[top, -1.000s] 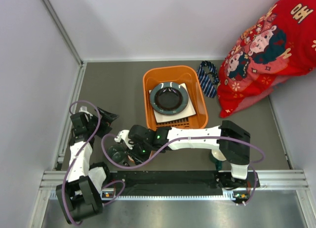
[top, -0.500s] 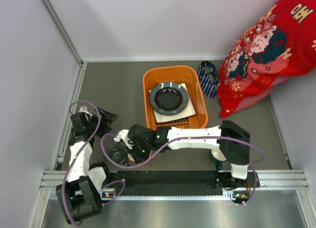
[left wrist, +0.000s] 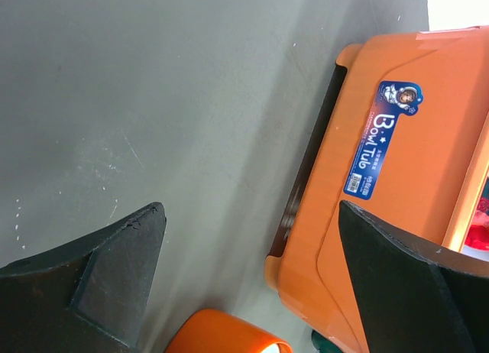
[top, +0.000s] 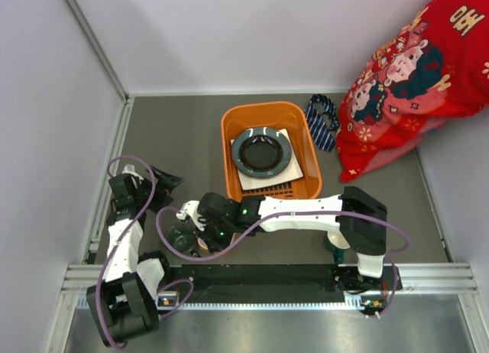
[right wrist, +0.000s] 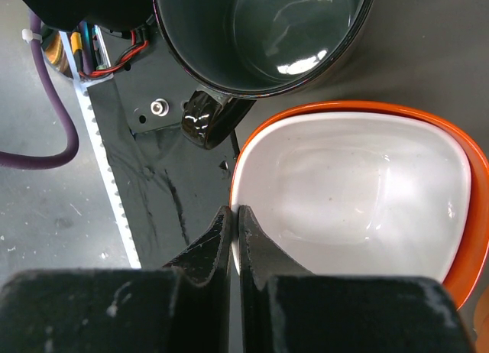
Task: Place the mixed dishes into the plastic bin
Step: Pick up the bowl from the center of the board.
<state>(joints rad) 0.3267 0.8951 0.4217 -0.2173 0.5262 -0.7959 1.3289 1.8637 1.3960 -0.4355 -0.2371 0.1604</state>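
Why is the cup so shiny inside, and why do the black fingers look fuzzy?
Right wrist view: glare puts white spots on the glossy dark cup; the right gripper, pinching the orange bowl, is too near the lens and blurs. Left wrist view: the left gripper is soft-edged too, the bin sticker sharp. Top view: even light.

- Top: high at the near edge, looking down on the table (top: 176, 139).
- Left wrist: low, facing the bin (left wrist: 397, 208), shared with top.
- Right wrist: close above the bowl (right wrist: 351, 192).
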